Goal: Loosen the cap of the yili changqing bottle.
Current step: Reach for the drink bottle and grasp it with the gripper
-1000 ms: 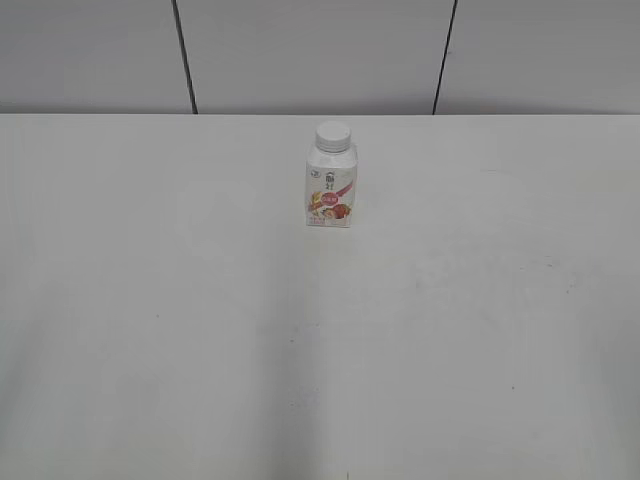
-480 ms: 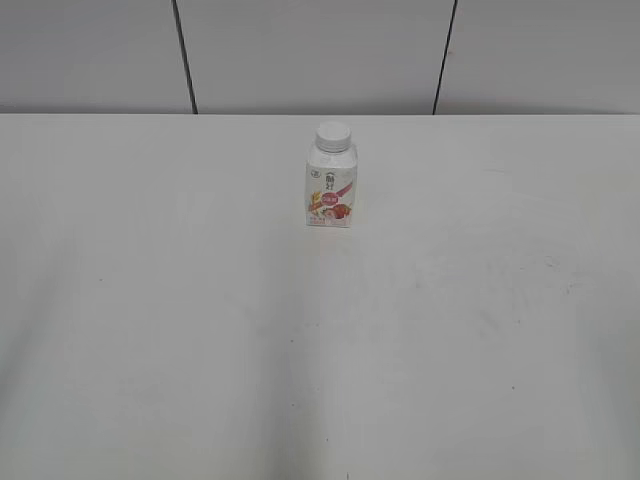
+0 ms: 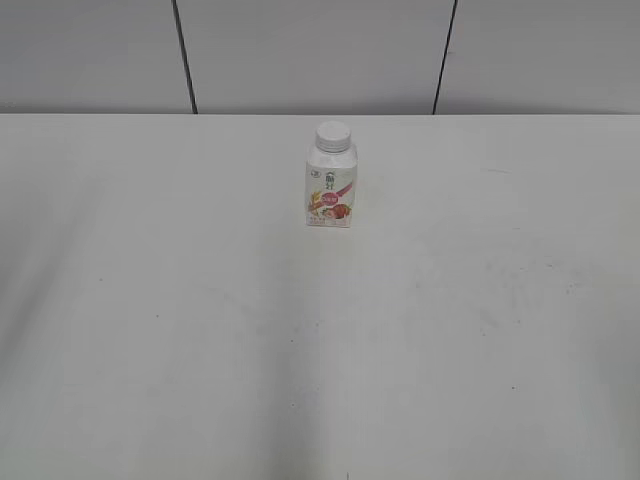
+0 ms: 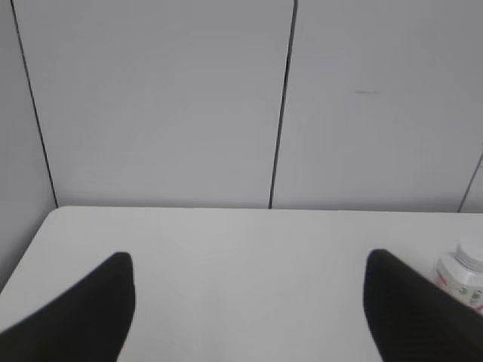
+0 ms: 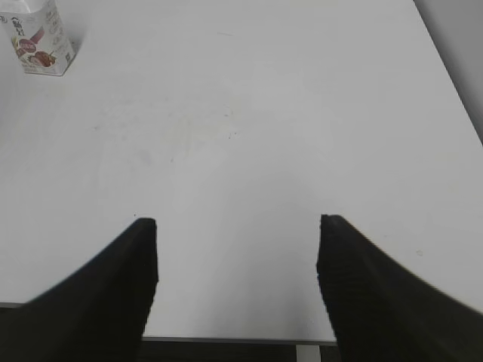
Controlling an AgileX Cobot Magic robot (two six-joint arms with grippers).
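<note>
The yili changqing bottle (image 3: 331,188) stands upright near the back middle of the white table, its white cap (image 3: 333,136) on its neck. It shows at the right edge of the left wrist view (image 4: 460,275) and at the top left of the right wrist view (image 5: 39,39), where its cap is cut off. My left gripper (image 4: 249,264) is open and empty, to the left of the bottle. My right gripper (image 5: 238,226) is open and empty over the table's near edge, far from the bottle. Neither gripper shows in the exterior view.
The white table (image 3: 320,350) ends at a grey panelled wall (image 3: 320,50) just behind the bottle. The table's near edge (image 5: 234,339) and right edge show in the right wrist view. Its left back corner (image 4: 53,215) shows in the left wrist view.
</note>
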